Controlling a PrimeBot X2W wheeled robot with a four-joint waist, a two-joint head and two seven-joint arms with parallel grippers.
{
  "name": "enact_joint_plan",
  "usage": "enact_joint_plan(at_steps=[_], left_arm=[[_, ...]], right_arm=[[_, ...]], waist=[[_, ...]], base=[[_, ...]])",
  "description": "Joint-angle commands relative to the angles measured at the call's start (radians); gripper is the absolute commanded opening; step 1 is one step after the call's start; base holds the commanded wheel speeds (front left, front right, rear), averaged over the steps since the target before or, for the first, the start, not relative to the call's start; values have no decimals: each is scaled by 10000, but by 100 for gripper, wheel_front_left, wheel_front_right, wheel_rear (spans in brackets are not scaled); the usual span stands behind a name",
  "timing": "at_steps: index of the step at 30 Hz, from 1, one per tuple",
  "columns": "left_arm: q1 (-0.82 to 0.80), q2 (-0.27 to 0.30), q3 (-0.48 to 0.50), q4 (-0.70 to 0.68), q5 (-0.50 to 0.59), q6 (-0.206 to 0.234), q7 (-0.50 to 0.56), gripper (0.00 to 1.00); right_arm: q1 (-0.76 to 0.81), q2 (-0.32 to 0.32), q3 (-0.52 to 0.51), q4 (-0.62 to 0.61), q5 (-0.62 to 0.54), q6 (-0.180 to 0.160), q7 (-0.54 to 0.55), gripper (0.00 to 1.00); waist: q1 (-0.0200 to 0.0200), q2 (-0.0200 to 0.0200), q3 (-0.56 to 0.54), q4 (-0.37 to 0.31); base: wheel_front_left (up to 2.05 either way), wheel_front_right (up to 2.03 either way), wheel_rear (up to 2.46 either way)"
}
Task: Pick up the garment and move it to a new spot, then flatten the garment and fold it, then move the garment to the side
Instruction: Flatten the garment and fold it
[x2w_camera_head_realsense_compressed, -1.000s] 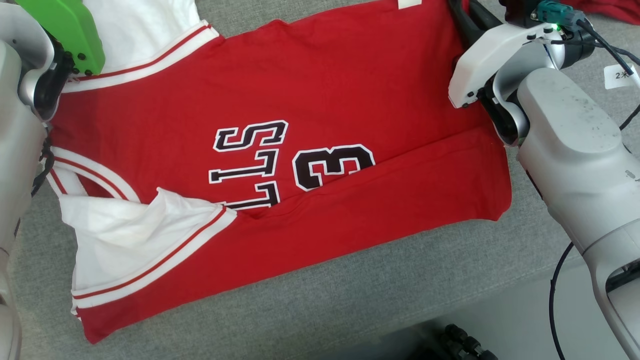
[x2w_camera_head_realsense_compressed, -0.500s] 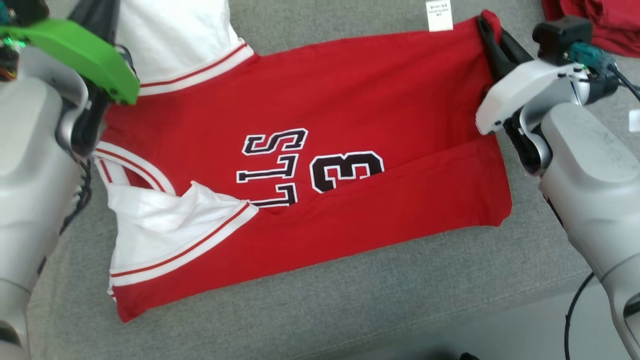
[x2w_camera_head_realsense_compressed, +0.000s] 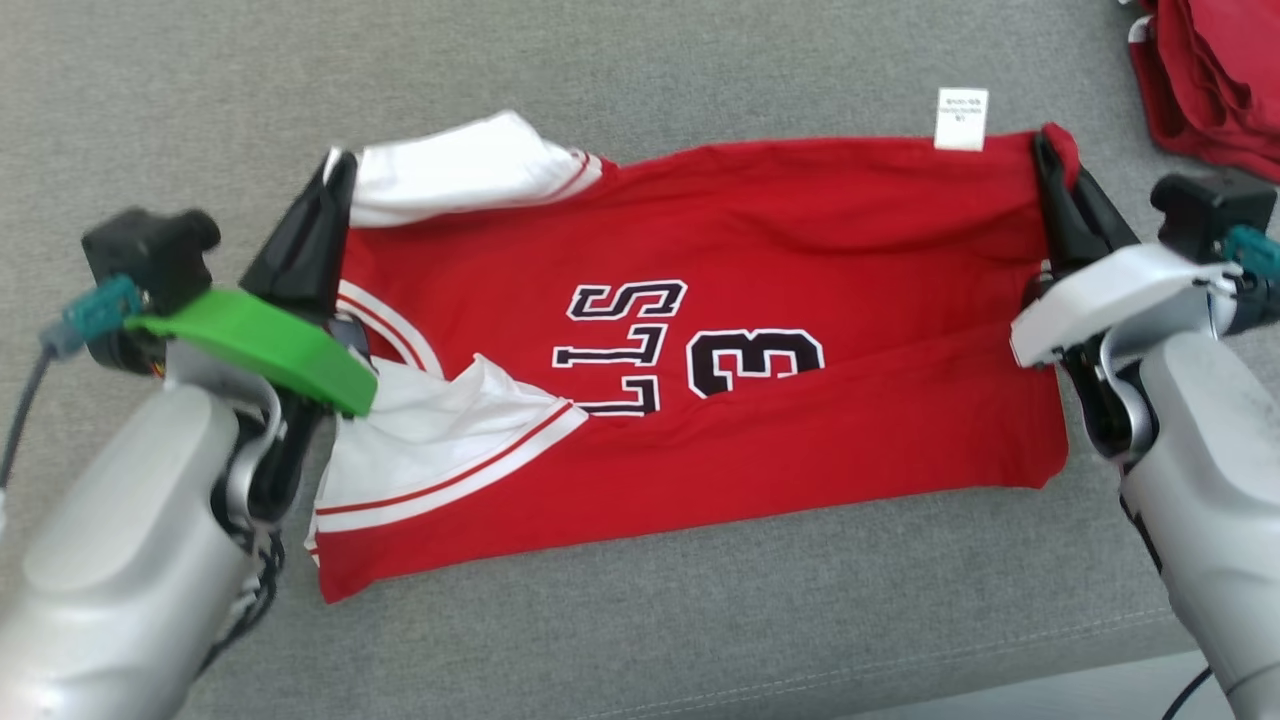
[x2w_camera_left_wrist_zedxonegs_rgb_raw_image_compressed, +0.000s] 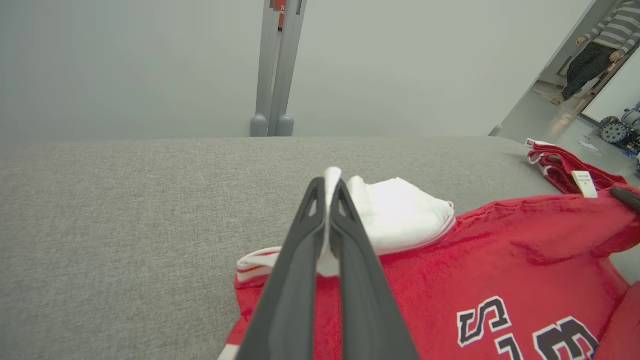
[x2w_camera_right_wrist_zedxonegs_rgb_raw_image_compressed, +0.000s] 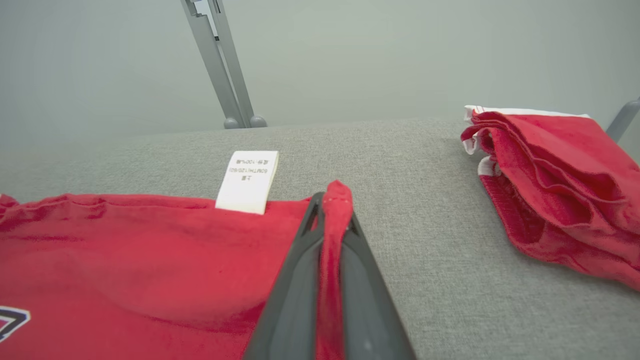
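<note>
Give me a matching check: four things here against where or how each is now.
1. left gripper
2. right gripper
3. care label
4. red pile

A. shut on a red corner of the jersey
B. lying apart from the jersey, far right
C. shut on the jersey's white edge
D. sticking out past the jersey's far edge

Pairs: 1-C, 2-A, 3-D, 4-B

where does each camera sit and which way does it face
Head view: from the head, down onto the red jersey on grey cushion; forearms, left gripper and right gripper show.
Left wrist view: along its shut gripper pinching white fabric, towards a wall.
Right wrist view: along its shut gripper pinching the red corner, towards a wall.
Shared: head and right wrist both show the care label and red pile.
</note>
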Motion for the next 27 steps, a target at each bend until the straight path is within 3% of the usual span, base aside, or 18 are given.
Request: enact_joint_plan(at_steps=[1,8,16,17,18,19,27], left_arm=[[489,9,195,-347,112,155,-47,0],[2928,-372,1022,-1543,462,660,-46,0],[4432,-1063,1800,-1556,807,508,-46,0],[4531,-1138,1887,-1529,850,495,-46,14],[4627,-1211,1991,-1477,971,502,-46,76],[4695,-1265,2082,-1447,1096,505,-46,100],[5115,-1903,3629,-1745,2511,402,-36,100]], right_arm=[[428,61,-196,-170,-119,-2,-21,0],[2051,468,-1248,-1139,-407,-2,-22,0],[3349,862,-1655,-1685,-264,-2,-24,0],[3442,871,-1635,-1731,-259,-2,-24,47],[3542,888,-1612,-1795,-232,-2,-24,100],[3617,901,-1619,-1821,-200,-2,-24,100],[3852,671,-1781,-2646,0,-2,-22,100]], waist=[[0,0,-235,224],[0,0,-546,342],[0,0,-851,294],[0,0,-885,289],[0,0,-936,286],[0,0,-975,288],[0,0,-1232,304]], base=[[0,0,0],[0,0,0],[0,0,0],[0,0,0],[0,0,0],[0,0,0],[0,0,0]])
